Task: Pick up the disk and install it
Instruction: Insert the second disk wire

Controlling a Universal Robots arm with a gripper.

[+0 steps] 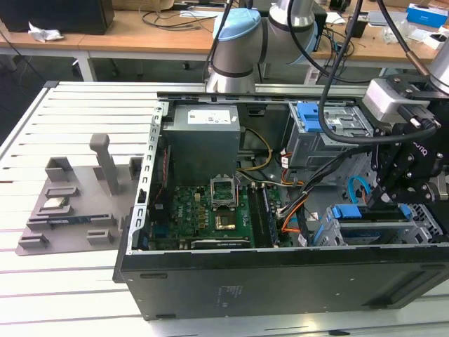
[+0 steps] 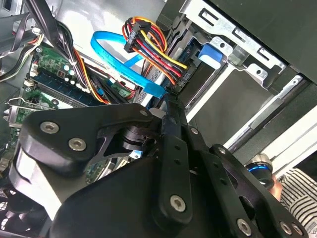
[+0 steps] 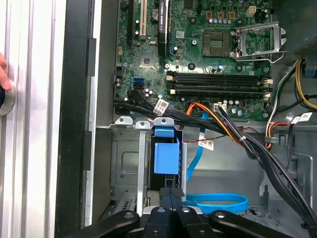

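The disk stands on edge in the metal drive bay at the case's corner on the exterior view's right. Its bright blue bracket [image 3: 166,152] shows from above, and also as a blue strip [image 1: 347,211] in the exterior view. My gripper [image 3: 172,194] hangs right over the bracket's end with both fingers pressed together and nothing between them. Whether the tips touch the bracket, I cannot tell. In the second wrist view the gripper [image 2: 167,101] points down beside a bundle of coloured power wires [image 2: 153,42] and a light blue data cable [image 2: 124,64].
The open computer case [image 1: 280,281] lies on a slatted white table. Inside are the green motherboard [image 3: 208,54], black cable bundles [image 3: 237,136], a power supply [image 1: 205,137] and a grey drive cage with a blue latch [image 1: 309,116]. A person's hand [image 3: 3,74] rests at the table edge.
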